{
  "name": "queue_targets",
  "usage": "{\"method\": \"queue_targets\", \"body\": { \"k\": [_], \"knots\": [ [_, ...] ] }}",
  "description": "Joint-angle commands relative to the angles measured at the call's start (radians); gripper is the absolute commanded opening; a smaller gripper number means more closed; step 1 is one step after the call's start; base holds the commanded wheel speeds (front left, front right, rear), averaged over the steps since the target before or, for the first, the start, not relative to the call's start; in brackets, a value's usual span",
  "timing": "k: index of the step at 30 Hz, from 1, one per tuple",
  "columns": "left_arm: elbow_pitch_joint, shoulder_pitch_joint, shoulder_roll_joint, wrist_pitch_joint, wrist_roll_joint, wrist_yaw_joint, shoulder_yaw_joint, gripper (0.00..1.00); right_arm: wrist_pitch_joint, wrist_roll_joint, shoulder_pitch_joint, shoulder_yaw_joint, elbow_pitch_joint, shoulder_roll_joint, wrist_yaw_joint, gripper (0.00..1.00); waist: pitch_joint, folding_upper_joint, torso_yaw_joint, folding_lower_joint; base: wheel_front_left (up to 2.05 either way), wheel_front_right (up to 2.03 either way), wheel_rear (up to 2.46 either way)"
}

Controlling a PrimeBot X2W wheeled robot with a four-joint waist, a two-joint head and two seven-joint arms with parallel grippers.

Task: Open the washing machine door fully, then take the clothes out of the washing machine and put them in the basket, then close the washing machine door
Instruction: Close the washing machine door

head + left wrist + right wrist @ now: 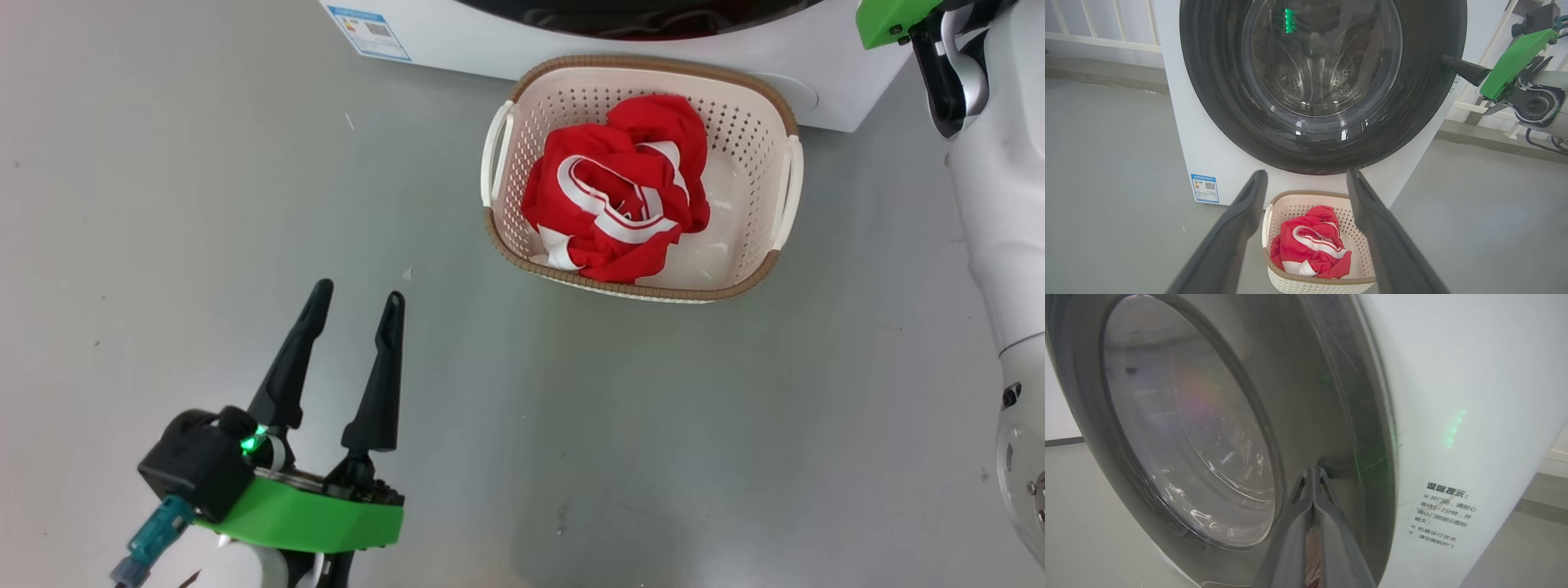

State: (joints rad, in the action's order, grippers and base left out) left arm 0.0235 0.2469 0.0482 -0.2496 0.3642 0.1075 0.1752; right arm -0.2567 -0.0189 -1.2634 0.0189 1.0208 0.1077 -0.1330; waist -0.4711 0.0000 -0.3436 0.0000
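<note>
The washing machine stands with its door flat against its front, steel drum visible through the glass. My right gripper is shut, empty, tips pressed on the door's black rim near its right edge; the left wrist view shows my right gripper there too. The basket sits on the floor before the washing machine, holding red-and-white clothes. My left gripper hovers open and empty over the floor, left of the basket and nearer me. Between its fingers I see the basket and clothes.
A blue label marks the machine's lower left corner, and a printed notice sits right of the door. My pale right forearm runs down the right side. Bare grey floor surrounds the basket. A white railing stands behind.
</note>
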Motion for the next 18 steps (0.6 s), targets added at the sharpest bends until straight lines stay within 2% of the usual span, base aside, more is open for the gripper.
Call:
{"method": "queue_targets", "body": {
  "k": [1, 7, 12, 13, 14, 15, 16, 18],
  "knots": [
    [-0.017, 0.01, 0.015, -0.012, -0.007, 0.006, -0.038, 1.0, -0.005, 0.022, -0.031, 0.012, -0.019, -0.015, 0.002, 0.0, 0.002, 0.0, -0.003, 0.0, 0.0, 0.0, 0.0],
    [-0.013, 0.014, 0.011, -0.012, -0.009, 0.011, -0.052, 1.0, -0.005, 0.051, -0.022, 0.037, -0.022, -0.035, 0.002, 0.0, 0.008, 0.0, 0.009, 0.0, 0.0, 0.0, 0.0],
    [-0.009, 0.014, 0.009, -0.012, -0.009, 0.013, -0.063, 1.0, -0.005, 0.029, 0.024, -0.004, -0.064, -0.052, 0.002, 0.0, 0.024, 0.0, 0.038, 0.0, 0.0, 0.0, 0.0],
    [-0.008, 0.013, 0.008, -0.012, -0.008, 0.013, -0.068, 1.0, -0.005, 0.021, 0.039, -0.016, -0.08, -0.054, 0.002, 0.3, 0.029, 0.0, 0.045, 0.0, 0.0, 0.0, 0.0],
    [-0.005, 0.012, 0.008, -0.012, -0.005, 0.014, -0.071, 1.0, -0.005, 0.011, 0.056, -0.03, -0.096, -0.055, 0.002, 0.49, 0.034, 0.0, 0.054, 0.0, 0.0, 0.0, 0.0],
    [-0.002, 0.011, 0.008, -0.012, -0.001, 0.014, -0.073, 1.0, -0.005, -0.001, 0.075, -0.044, -0.114, -0.056, 0.002, 0.95, 0.04, 0.0, 0.062, 0.0, 0.0, 0.0, 0.0],
    [0.002, 0.01, 0.007, -0.012, 0.001, 0.015, -0.074, 1.0, -0.005, -0.019, 0.096, -0.063, -0.134, -0.056, 0.002, 1.0, 0.048, 0.0, 0.07, 0.0, 0.0, 0.0, 0.0],
    [0.01, 0.01, 0.007, -0.012, 0.008, 0.016, -0.074, 1.0, -0.005, -0.062, 0.143, -0.108, -0.179, -0.057, 0.002, 1.0, 0.063, 0.0, 0.086, 0.0, 0.0, 0.0, 0.0]
  ]
}}
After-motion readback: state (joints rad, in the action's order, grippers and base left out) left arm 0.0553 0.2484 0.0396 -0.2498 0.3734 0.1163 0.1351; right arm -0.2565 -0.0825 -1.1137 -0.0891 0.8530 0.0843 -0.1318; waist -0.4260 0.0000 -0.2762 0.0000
